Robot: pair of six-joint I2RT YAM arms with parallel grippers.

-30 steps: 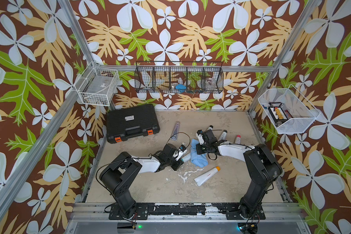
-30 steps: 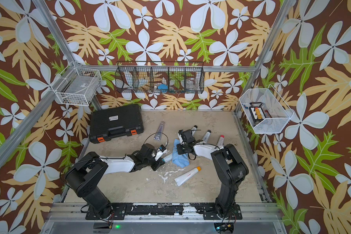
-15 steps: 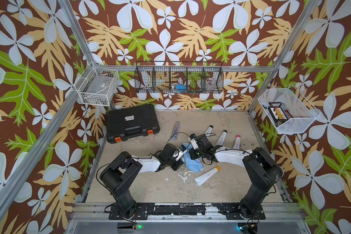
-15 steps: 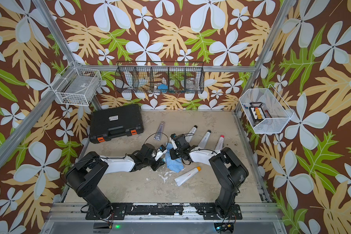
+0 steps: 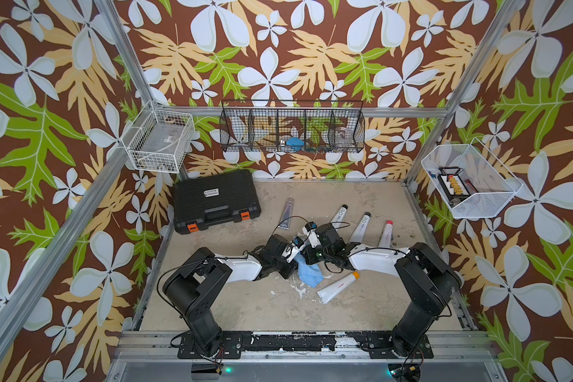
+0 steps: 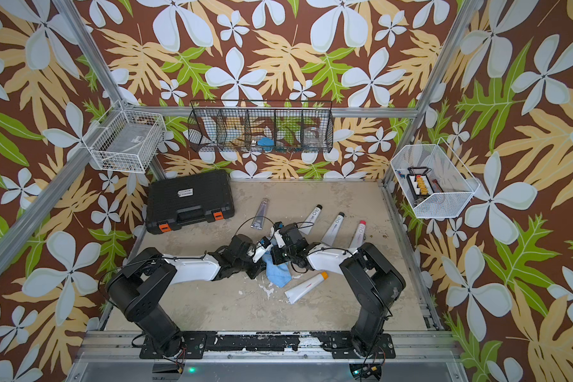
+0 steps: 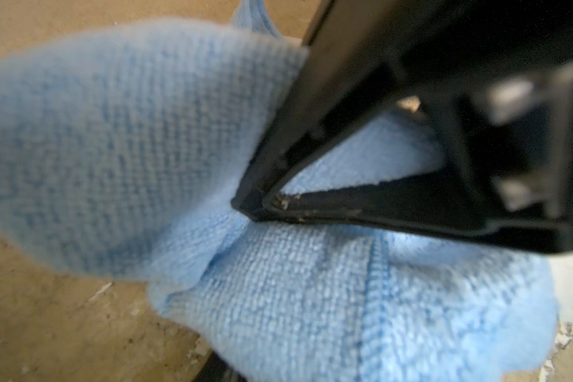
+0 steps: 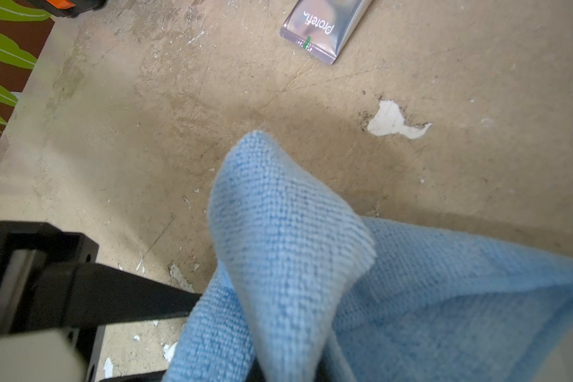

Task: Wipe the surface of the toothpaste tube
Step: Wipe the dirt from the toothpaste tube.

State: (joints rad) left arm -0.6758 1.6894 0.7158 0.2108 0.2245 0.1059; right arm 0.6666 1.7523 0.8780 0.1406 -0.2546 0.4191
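Scuffed beige table (image 5: 245,297) boxed in by flowered wallpaper (image 5: 278,49). Within the last second, swung the right gripper (image 5: 306,259) away from the row of white tubes (image 5: 361,226) and leftward to mid-frame, clenched on the blue microfibre cloth (image 5: 310,276). Now holding that cloth right against the left gripper (image 5: 291,254), folds touching its black finger. Left gripper's own hold: impossible to tell, hidden by cloth. Nearest loose candidate, the orange-capped toothpaste tube (image 5: 338,287), flat on the table just below and right of the cloth, apart from both grippers. Probably wiping a tube with the cloth, perhaps one in the left gripper, with no wiping stroke on the orange-capped one yet.
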